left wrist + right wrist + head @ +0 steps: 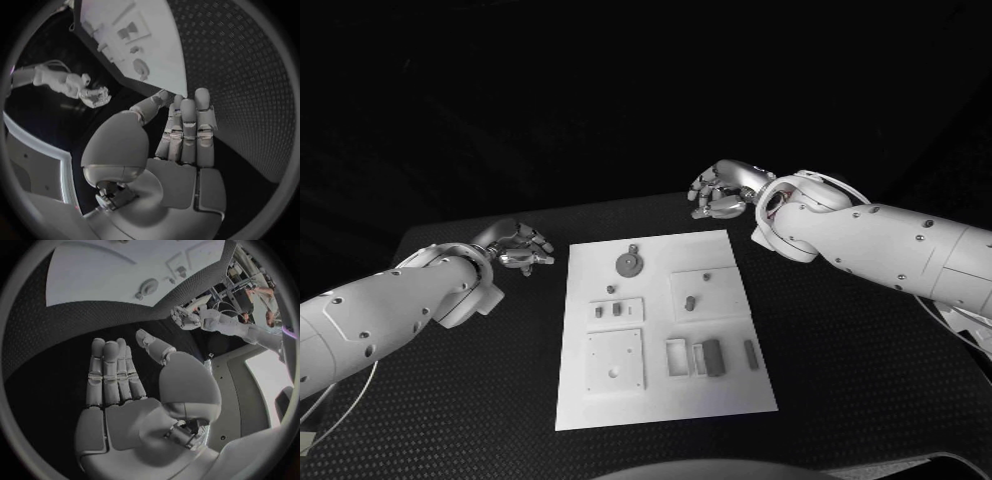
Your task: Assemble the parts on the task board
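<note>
— Where do we find the task board?

— It lies flat in the middle of the black table, long side running away from us. On it we see small grey parts: a round disc part near the far end, two small upright pieces on a raised square left of centre, a dark block and a slim bar on the right side, and a plain square plate toward the near left.

— And our left hand?

— It hovers over the table just off the board's far left corner, not touching it. In the left wrist view that hand has its fingers straight and side by side, thumb out to the side, palm bare. It holds nothing.

— Our right hand?

— It sits past the board's far right corner, apart from the board. From the head view its fingers look somewhat bent; the right wrist view shows the hand with fingers extended together, thumb apart, nothing in it.

— So all the parts rest on the board?

— Yes, none is in either hand.
</note>
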Available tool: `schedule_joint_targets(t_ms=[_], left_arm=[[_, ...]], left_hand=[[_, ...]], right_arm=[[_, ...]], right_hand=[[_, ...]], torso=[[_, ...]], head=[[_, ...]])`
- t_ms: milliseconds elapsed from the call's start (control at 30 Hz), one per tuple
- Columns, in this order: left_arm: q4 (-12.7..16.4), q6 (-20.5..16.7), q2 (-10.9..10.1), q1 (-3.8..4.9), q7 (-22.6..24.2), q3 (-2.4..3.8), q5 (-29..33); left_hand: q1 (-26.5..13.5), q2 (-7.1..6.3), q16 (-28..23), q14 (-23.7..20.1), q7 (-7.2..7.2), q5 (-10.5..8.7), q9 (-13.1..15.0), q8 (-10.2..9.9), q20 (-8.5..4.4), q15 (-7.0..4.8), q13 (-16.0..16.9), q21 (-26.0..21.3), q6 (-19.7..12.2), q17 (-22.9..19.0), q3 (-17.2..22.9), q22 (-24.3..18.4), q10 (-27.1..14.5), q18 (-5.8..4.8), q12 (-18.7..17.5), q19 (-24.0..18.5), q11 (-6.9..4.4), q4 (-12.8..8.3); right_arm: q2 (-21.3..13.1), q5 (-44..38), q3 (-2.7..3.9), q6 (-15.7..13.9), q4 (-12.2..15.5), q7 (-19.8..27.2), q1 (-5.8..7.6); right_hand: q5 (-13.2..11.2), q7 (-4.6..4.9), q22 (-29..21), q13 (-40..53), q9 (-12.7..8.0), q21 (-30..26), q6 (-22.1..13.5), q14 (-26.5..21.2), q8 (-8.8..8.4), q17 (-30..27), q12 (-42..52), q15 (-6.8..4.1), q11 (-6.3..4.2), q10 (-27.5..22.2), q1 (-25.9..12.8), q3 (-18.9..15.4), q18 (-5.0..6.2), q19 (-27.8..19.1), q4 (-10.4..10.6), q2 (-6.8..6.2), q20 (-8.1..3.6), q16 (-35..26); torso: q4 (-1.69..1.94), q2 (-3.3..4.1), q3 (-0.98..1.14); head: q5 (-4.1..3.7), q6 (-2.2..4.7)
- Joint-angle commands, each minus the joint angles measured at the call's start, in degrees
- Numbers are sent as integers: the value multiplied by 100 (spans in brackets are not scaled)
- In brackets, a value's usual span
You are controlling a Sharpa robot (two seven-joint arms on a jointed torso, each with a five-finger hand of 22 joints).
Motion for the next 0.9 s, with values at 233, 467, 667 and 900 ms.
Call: schedule_joint_targets(t_ms=[233, 467, 667, 900], left_arm=[[202, 1019, -174, -1, 1129, -1, 2974], [520, 1084, -375, -2, 1310, -2, 3034], [825, 931, -484, -1, 1306, -1, 3035], [1080, 865, -490, -1, 1323, 0, 3035]], left_hand=[[-496, 141, -1697, -655, 2, -10, 19, -17, 351, 462, -157, -1064, -331, -720, -386, -908, -470, -79, -60, -850, 221, -290], [-467, 210, -2277, -571, 5, -6, 33, 32, 464, 565, -245, -1086, -390, -746, -572, -1390, -499, -57, -40, -975, 230, -316], [-456, 223, -2509, -656, 8, -6, 28, 46, 520, 630, -277, -1094, -405, -731, -631, -1553, -500, -71, -39, -1104, 233, -315], [-429, 217, -2853, -904, 2, -5, 15, 54, 663, 783, -330, -1082, -433, -719, -691, -1765, -544, -95, -50, -1478, 243, -314]], right_arm=[[-328, -862, -256, 285, 510, 113, -63], [-482, -1897, -420, 391, 728, -20, -152], [-560, -2258, -484, 541, 916, -126, -188], [-633, -2742, -595, 753, 1023, -447, -235]], right_hand=[[12, -22, 56, -996, -121, 194, -71, 560, 33, 119, -921, 26, 22, 351, 233, -41, -12, 569, -5, 116, -242, 97], [15, -1, 91, -1385, -135, 273, 202, 853, 214, 191, -1176, -34, -39, 780, 277, -55, -12, 841, 7, 94, -378, 150], [16, -19, 106, -1563, -155, 273, 284, 929, 269, 225, -1305, -68, -74, 985, 263, -57, -12, 914, 19, 45, -417, 133], [21, 9, 104, -1743, -277, 227, -39, 919, 97, 243, -1514, -14, -16, 924, 200, -59, -12, 907, 70, -179, -408, 82]], torso=[[-15, 4, -10], [-7, 2, -22], [7, 11, -38], [32, 39, -74]], head=[[0, 132], [2, 182], [-66, 235], [-148, 283]])
